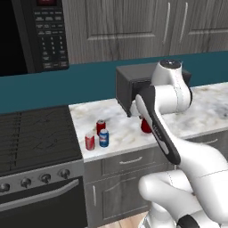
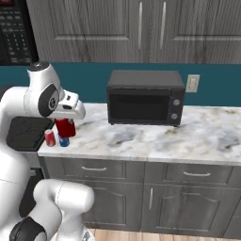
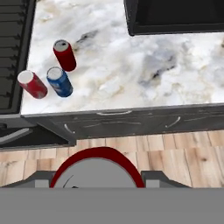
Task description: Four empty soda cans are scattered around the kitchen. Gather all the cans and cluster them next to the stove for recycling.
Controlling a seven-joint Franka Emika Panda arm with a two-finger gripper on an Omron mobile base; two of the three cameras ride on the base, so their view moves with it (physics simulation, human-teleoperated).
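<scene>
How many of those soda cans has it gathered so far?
Three: two red cans and the blue can stand clustered on the marble counter beside the black stove. The tool holds the fourth red can; it isn't set down yet.

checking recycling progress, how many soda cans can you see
4: two red cans and a blue can clustered on the counter beside the stove; one red can in the gripper.
</scene>
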